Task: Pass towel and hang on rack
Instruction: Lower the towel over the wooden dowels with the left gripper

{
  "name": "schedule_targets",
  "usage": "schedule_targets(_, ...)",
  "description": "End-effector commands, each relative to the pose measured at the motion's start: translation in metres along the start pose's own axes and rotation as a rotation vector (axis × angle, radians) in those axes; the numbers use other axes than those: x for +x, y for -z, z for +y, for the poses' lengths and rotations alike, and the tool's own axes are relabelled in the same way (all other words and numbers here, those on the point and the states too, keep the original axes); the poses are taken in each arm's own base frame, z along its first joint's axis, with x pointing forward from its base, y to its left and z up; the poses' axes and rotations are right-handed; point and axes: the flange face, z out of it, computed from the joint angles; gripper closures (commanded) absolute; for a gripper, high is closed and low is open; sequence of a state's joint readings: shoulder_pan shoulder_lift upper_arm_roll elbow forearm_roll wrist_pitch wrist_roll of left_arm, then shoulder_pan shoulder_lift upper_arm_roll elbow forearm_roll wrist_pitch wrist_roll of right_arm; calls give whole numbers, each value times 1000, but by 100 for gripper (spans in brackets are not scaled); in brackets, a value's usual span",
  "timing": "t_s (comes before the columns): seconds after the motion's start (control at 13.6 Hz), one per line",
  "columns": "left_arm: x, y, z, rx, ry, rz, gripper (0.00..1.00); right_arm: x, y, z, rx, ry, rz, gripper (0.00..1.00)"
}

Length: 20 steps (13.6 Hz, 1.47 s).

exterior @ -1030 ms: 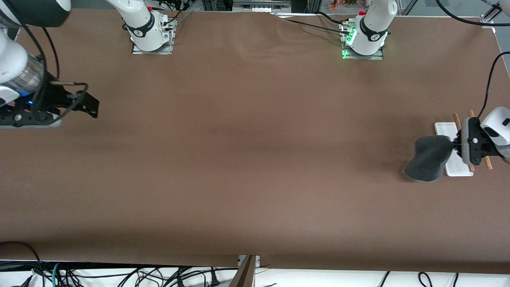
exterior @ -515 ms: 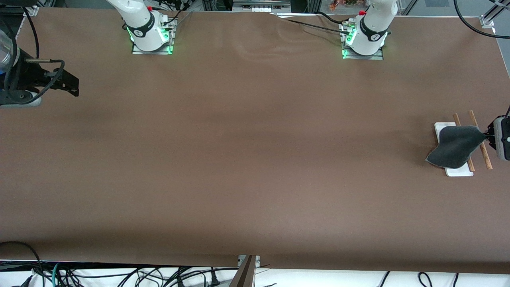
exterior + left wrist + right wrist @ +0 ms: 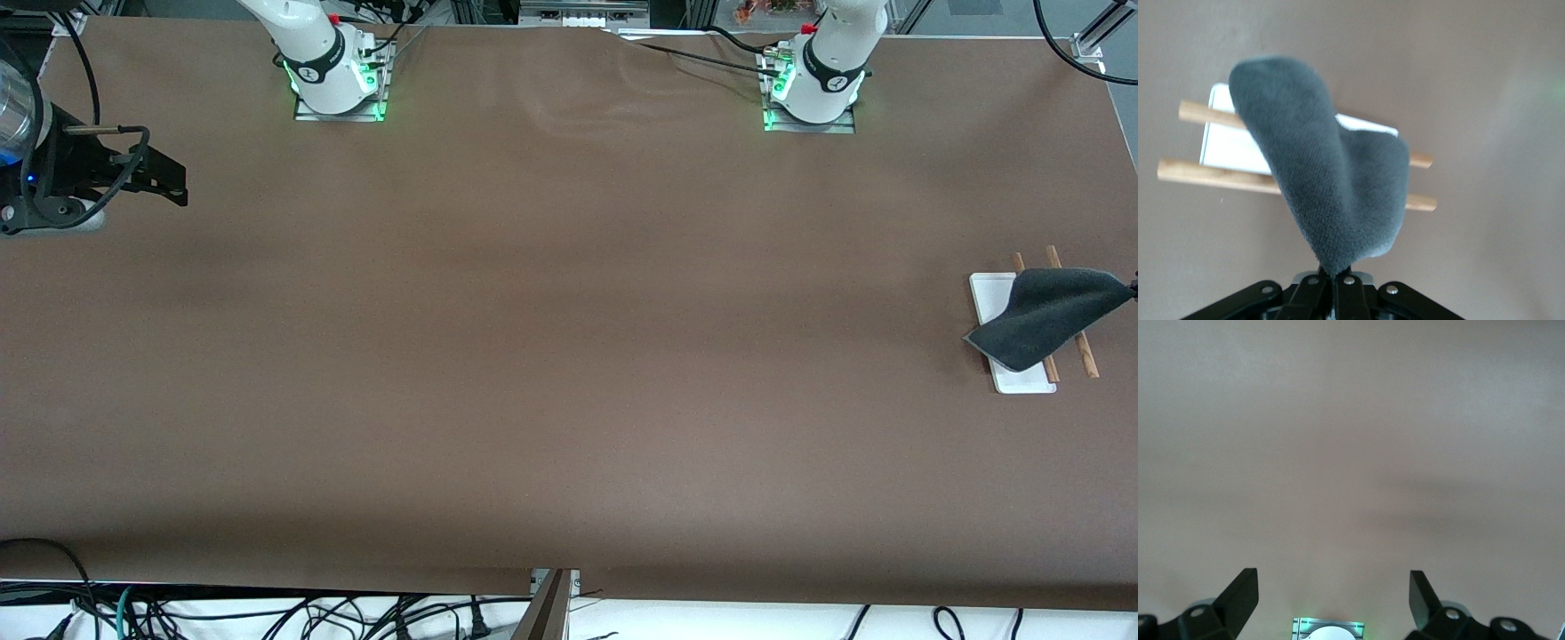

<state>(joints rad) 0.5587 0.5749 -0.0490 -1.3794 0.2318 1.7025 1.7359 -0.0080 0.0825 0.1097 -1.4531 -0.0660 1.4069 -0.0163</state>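
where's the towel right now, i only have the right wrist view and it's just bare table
Observer: The towel is draped over the rack at the left arm's end of the table, lying across both wooden rods.
Operator: is the left gripper still on it
Observer: Yes. In the left wrist view the left gripper is shut on one corner of the towel, so it has not been released.
Operator: and my gripper, where is it from outside
Observer: The right gripper is over the right arm's end of the table, fingers open and holding nothing, waiting.
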Motion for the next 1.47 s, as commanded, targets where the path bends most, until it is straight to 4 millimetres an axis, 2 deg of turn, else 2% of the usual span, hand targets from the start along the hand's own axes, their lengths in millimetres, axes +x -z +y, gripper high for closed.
schedule_targets(0.0, -28, -28, -13, 14, -10, -20, 100, -5, 0, 14, 15, -4, -3, 0)
schedule_targets(0.22, -50, -55, -18, 20, 9, -6, 100, -4, 1, 26, 19, 23, 2, 0)
schedule_targets(0.52, -52, -67, -23, 30, 9, -1, 100, -1, -4, 26, 22, 24, -7, 0)
schedule_targets(0.59, -52, -67, -24, 36, 9, -1, 65, 0, -4, 25, 24, 25, -6, 0)
schedule_targets(0.66, -53, -64, -24, 45, 9, -1, 1, 0, -4, 25, 24, 27, -6, 0)
schedule_targets(0.88, -54, -52, -23, 65, 17, -4, 0, 0, -4, 25, 25, 32, -6, 0)
schedule_targets(1.03, -58, -34, -24, 98, 29, 3, 0, 0, -4, 24, 22, 33, -5, 0)
schedule_targets(1.4, -47, 50, -6, 242, 98, 116, 0, 0, -4, 24, 23, 32, -6, 0)
